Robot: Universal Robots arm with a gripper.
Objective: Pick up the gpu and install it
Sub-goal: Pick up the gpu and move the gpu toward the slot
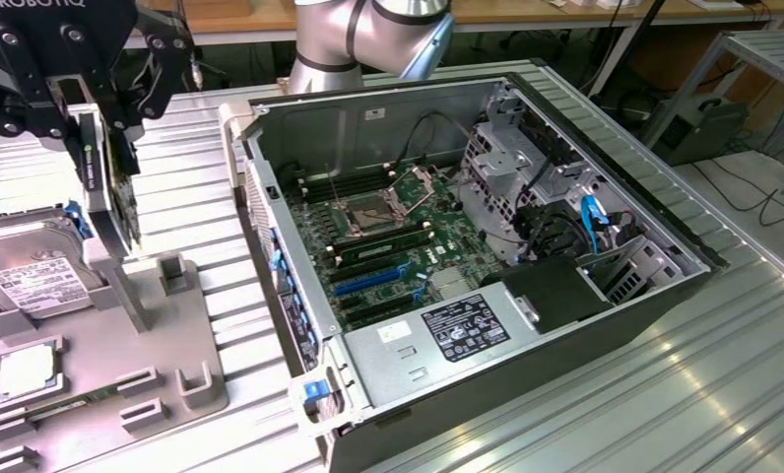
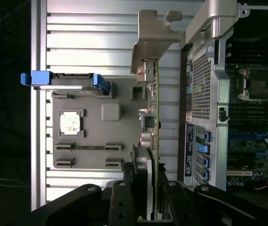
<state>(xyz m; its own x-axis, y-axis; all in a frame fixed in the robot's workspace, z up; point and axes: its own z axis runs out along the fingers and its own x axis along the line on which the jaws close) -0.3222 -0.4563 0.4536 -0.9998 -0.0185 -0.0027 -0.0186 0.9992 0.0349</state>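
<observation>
My gripper (image 1: 97,113) is at the exterior view's upper left, shut on the gpu (image 1: 113,187). The gpu is a thin card held on edge and nearly upright. Its lower end hangs in the air, clear of the post of the grey holder (image 1: 168,355). In the wrist view the gpu (image 2: 151,117) shows edge-on, running from between my black fingers (image 2: 124,202) out to its silver end bracket (image 2: 152,42). The open computer case (image 1: 365,118) lies to the exterior view's right of the card, its motherboard (image 1: 392,236) and blue slots (image 1: 365,281) exposed.
On the grey holder (image 2: 96,136) a silver hard drive (image 1: 25,271) with a white label and blue frame stands beside the gpu, and a small square processor chip (image 1: 27,370) lies flat. The case's rear wall (image 2: 199,84) is close beside the card. Everything rests on a ribbed metal table (image 1: 655,394).
</observation>
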